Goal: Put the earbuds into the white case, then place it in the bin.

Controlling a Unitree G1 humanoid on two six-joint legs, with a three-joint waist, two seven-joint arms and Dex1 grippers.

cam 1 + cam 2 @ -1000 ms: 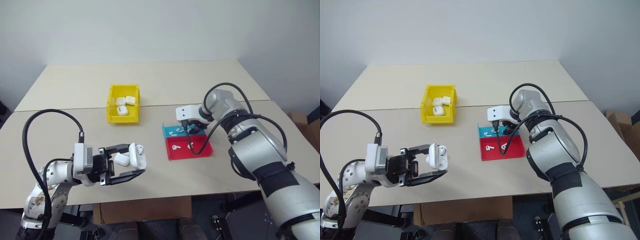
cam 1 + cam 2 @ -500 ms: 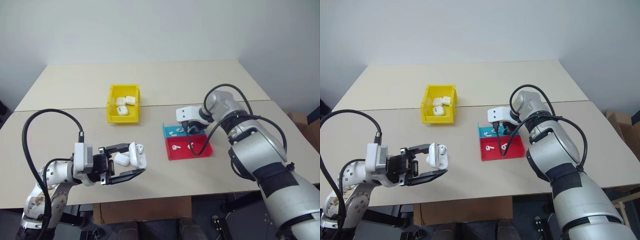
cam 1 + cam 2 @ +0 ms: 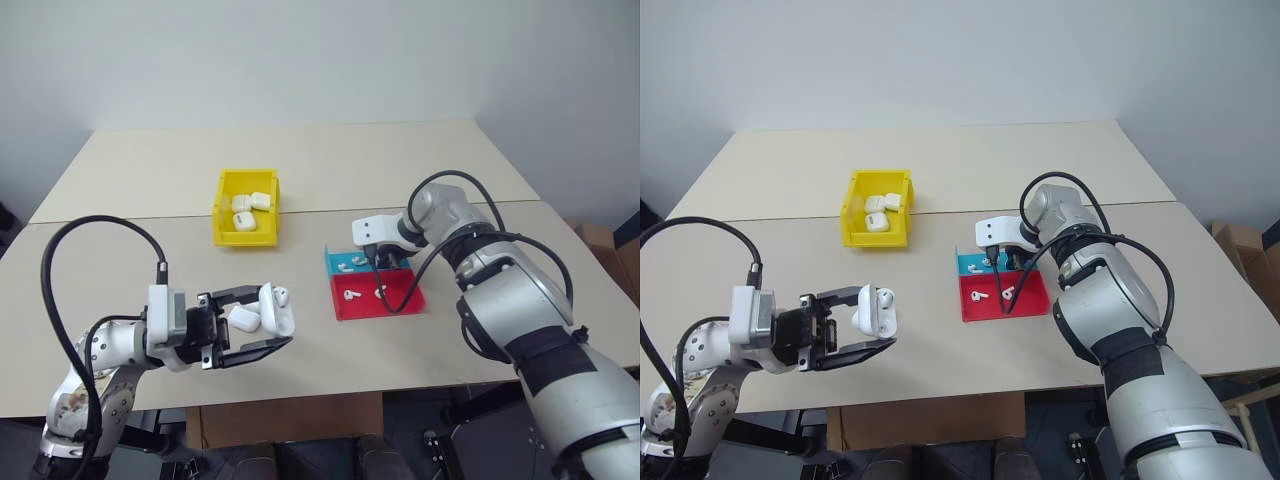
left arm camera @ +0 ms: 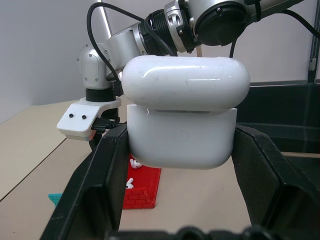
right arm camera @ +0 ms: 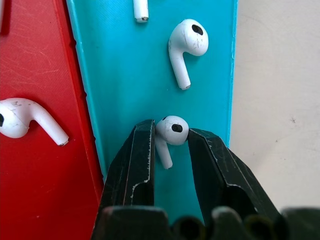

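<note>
Right claw (image 5: 170, 137) narrowed, now pinching an earbud (image 5: 171, 131); left claw (image 3: 262, 324) clamping white case (image 3: 262, 312).

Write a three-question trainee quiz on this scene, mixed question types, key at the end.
1. True or false: the left gripper holds a white case with its lid open.
2. What is between the right gripper's fingers? A) a case B) an earbud C) nothing
3. Fill in: closed white cases lie in the yellow ___.

Key: 1 true; 2 B, over the teal part of the tray; 3 bin.
</note>
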